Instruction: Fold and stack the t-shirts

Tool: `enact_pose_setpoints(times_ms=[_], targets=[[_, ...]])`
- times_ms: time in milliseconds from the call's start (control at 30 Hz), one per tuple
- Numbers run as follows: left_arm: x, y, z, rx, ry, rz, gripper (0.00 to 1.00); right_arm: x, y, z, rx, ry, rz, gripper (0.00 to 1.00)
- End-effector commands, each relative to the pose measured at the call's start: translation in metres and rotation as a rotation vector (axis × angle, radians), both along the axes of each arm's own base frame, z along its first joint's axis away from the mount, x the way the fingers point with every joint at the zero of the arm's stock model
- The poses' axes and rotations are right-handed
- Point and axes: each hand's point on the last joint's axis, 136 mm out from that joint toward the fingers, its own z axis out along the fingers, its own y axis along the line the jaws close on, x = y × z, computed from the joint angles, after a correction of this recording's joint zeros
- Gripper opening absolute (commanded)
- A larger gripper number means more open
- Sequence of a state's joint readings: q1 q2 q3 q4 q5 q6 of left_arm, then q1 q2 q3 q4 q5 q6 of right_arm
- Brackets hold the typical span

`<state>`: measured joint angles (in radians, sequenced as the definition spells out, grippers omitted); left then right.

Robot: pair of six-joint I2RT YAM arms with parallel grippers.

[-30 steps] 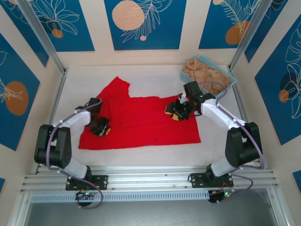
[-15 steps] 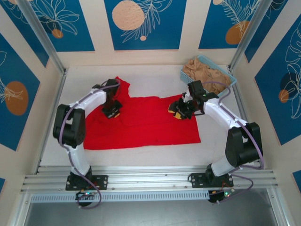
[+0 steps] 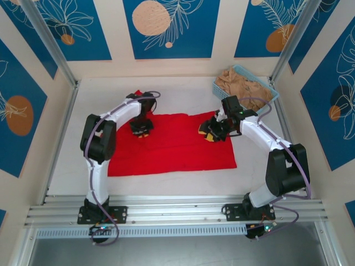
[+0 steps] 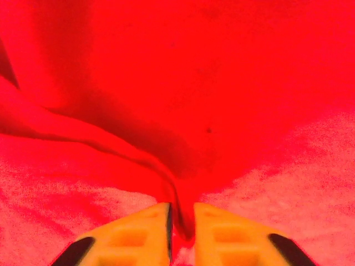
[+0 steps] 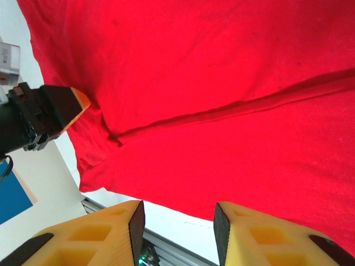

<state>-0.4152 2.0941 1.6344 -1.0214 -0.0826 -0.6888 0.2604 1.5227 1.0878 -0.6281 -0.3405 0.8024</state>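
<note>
Right, early days: the red shirt [image 3: 177,147] lies spread mid-counter [image 3: 183,97], a soft matte near-rectangle with one long crease, not yet a folded packet. My left tool [image 3: 142,128] sits over its left part, pinched on a raised ridge of cloth. My right tool [image 3: 212,132] hovers at the far right edge, jaws apart, nothing between them. Tan shirts [image 3: 244,88] lie crumpled in the blue lattice basket [image 3: 260,82], all left to fold and stack, I reckon

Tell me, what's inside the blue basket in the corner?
Crumpled tan t-shirts fill the blue basket, heaped up to its rim. How many there are, and anything lying beneath them, is hidden by the top layer of cloth.
</note>
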Motion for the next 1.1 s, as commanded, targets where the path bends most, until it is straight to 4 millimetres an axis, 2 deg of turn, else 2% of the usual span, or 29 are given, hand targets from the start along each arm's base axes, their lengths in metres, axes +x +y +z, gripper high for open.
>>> enact_pose_setpoints(times_ms=[0,33,100,200,300,367,433,533,700,800,933,1067], targets=[[0.017,-0.014,0.038,-0.073,-0.181,-0.121,0.3,-0.01,-0.007,-0.011,-0.011,0.07,-0.024,0.38],[0.023,-0.02,0.049,-0.117,-0.236,-0.151,0.35,-0.01,-0.011,-0.013,-0.016,0.07,-0.04,0.38],[0.027,-0.02,0.067,-0.125,-0.292,-0.173,0.35,-0.01,-0.017,-0.016,-0.023,0.068,-0.071,0.38],[0.02,0.002,0.078,-0.083,-0.303,-0.11,0.35,-0.006,-0.03,-0.021,-0.036,0.067,-0.127,0.35],[-0.003,0.035,0.078,-0.083,-0.26,0.053,0.33,-0.001,-0.042,-0.028,-0.044,0.072,-0.172,0.35],[-0.021,0.056,0.071,-0.105,-0.217,0.159,0.3,0.001,-0.049,-0.037,-0.051,0.098,-0.198,0.35],[-0.042,0.077,0.055,-0.148,-0.156,0.274,0.25,0.001,-0.056,-0.048,-0.091,0.141,-0.214,0.33],[-0.059,0.102,0.03,-0.21,-0.095,0.413,0.18,0.001,-0.066,-0.062,-0.158,0.197,-0.227,0.28],[-0.059,0.132,-0.004,-0.197,-0.032,0.526,0.15,-0.003,-0.082,-0.086,-0.264,0.316,-0.237,0.24],[-0.063,0.156,-0.018,-0.091,0.027,0.566,0.11,-0.006,-0.092,-0.1,-0.337,0.385,-0.242,0.23],[-0.08,0.19,-0.025,0.062,0.088,0.606,0.09,-0.013,-0.101,-0.112,-0.39,0.482,-0.251,0.21],[-0.094,0.203,-0.031,0.093,0.14,0.633,0.09,-0.022,-0.096,-0.116,-0.389,0.524,-0.239,0.21]])
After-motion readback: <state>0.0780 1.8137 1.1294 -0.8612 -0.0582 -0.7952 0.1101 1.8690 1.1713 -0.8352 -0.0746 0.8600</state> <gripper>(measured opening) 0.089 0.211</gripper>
